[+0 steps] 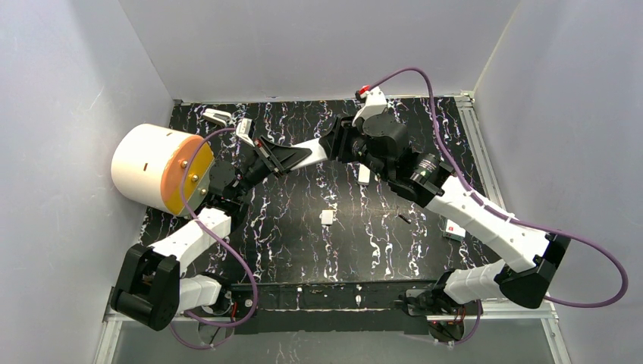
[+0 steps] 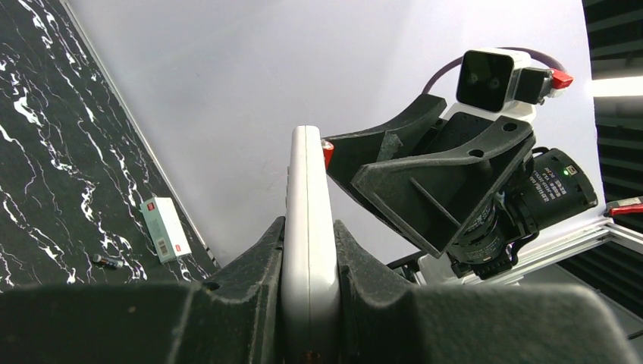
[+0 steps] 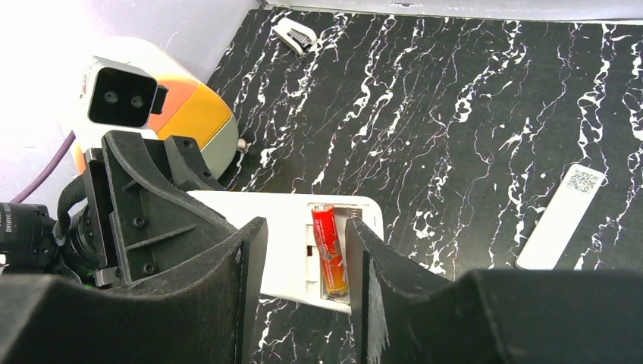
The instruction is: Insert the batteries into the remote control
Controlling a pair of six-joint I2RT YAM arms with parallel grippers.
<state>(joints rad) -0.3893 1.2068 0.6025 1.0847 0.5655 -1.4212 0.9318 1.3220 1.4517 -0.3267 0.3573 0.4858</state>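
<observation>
My left gripper (image 2: pixel 309 226) is shut on the white remote control (image 2: pixel 307 197) and holds it off the table, edge-on in the left wrist view. In the right wrist view the remote control (image 3: pixel 280 227) shows its open compartment. One orange-red battery (image 3: pixel 330 246) lies in it, slightly askew, and its red end (image 2: pixel 327 152) peeks past the remote's edge. My right gripper (image 3: pixel 305 225) hangs open over the compartment. The battery sits next to its right finger, and the left finger stands apart from it. From above, the right gripper (image 1: pixel 269 155) covers only the far end of the remote.
A large white and orange cylinder (image 1: pixel 155 171) lies at the left wall. A long white piece with a QR code (image 3: pixel 561 216), a small white piece (image 1: pixel 327 217), a small dark cylinder (image 1: pixel 404 218) and a white and red box (image 1: pixel 455 230) lie on the black marbled table (image 1: pixel 303 250).
</observation>
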